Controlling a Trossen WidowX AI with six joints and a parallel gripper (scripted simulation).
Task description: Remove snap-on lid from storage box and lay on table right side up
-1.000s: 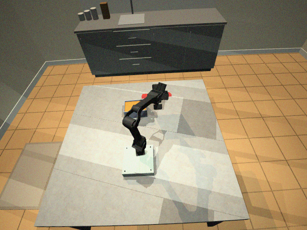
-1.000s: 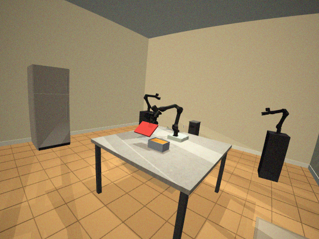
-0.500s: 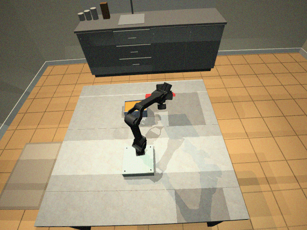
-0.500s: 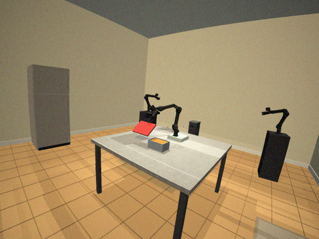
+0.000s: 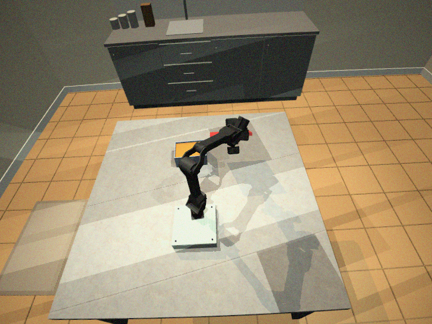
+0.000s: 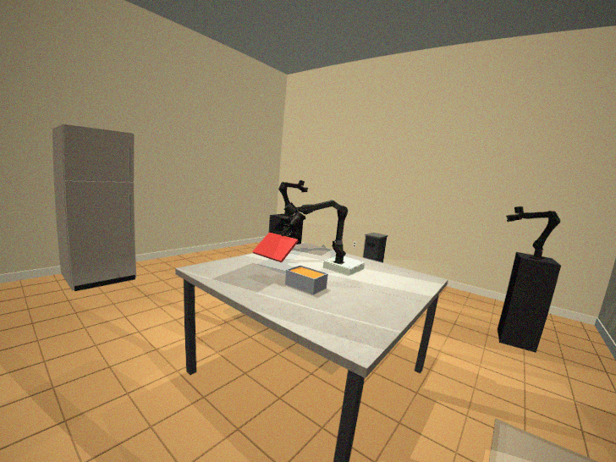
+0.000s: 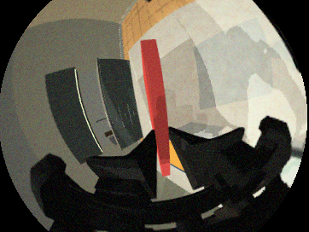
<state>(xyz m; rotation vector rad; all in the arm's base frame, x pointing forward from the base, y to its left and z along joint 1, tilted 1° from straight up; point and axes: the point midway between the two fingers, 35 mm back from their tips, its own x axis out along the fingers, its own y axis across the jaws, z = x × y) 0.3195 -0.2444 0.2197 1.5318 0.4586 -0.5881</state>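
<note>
Red lid (image 6: 275, 246), clamped edge-on in the fingers, hangs tilted beside the box (image 6: 305, 278); level it, lower onto desk (image 6: 377, 298).

One red lid (image 6: 275, 246), one storage box (image 6: 305, 278), one table (image 6: 377, 318), three arms, three grey canisters (image 5: 123, 20), one fridge (image 6: 94, 203)

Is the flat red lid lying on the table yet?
No. In the exterior view the flat red lid hangs tilted in the gripper, above the grey table and beside the open grey box.
</note>
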